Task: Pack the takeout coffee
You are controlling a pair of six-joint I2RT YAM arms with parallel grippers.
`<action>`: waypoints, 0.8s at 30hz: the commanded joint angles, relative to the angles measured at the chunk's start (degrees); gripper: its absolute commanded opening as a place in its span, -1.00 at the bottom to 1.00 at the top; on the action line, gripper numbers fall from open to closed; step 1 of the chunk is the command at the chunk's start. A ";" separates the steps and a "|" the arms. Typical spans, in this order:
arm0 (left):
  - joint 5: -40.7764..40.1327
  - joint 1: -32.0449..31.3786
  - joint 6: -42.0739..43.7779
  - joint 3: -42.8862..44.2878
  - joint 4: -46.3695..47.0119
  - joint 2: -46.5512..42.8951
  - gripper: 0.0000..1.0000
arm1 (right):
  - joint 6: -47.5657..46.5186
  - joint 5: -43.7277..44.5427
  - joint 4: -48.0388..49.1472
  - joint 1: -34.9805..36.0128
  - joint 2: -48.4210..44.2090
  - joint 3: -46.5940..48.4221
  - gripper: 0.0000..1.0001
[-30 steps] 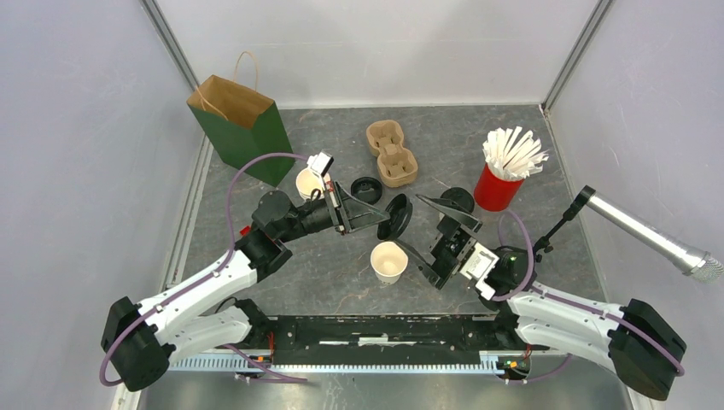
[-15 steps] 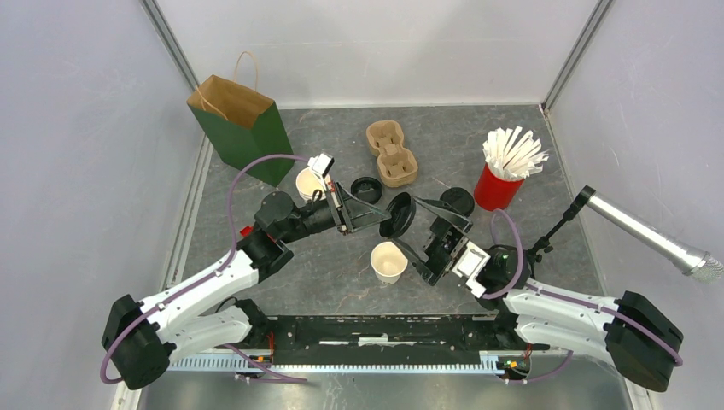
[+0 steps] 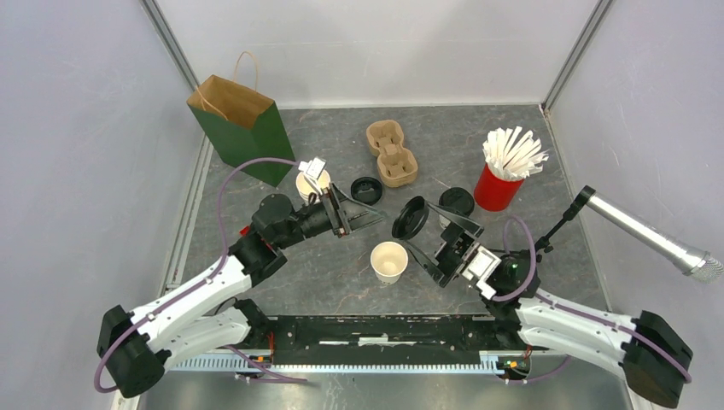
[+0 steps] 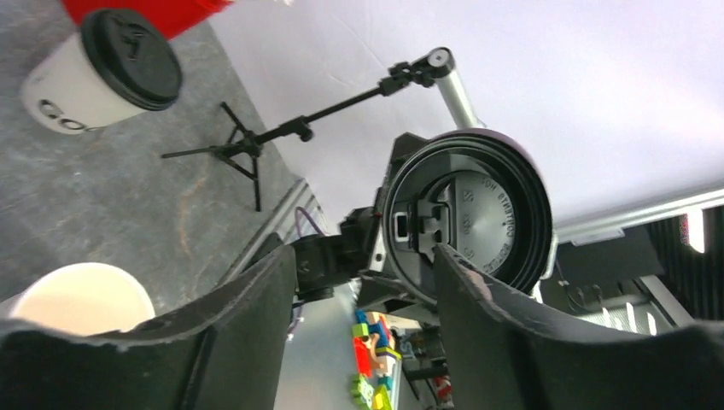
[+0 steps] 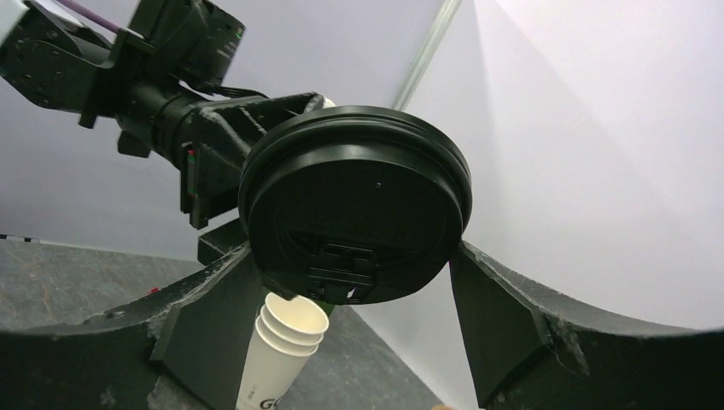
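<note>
Grey stone-patterned tabletop (image 3: 341, 273) between pale walls carries an open green paper bag (image 3: 248, 137) at far left, a cardboard cup carrier (image 3: 391, 155), a red cup (image 3: 493, 195) of white straws (image 3: 515, 149) and, just left of it, the takeout coffee (image 3: 457, 202), upright and lidded. An open-topped white cup (image 3: 388, 260) stands near the middle. Near it, the right gripper (image 3: 416, 224) clamps a raised spare black lid (image 5: 354, 213) across its rim, while the left gripper (image 3: 369, 210) faces that lid with jaws apart.
</note>
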 commanded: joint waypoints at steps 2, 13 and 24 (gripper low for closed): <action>-9.48 -0.15 14.82 3.80 -14.23 -3.68 0.60 | 5.17 8.84 -23.07 0.15 -9.32 1.93 0.60; -20.22 5.76 25.90 3.05 -31.15 -7.11 1.00 | 18.04 20.17 -86.78 0.14 -3.38 26.81 0.58; -3.29 15.62 25.87 -4.02 -29.62 -11.18 0.99 | 23.79 15.84 -112.57 0.17 6.44 44.21 0.59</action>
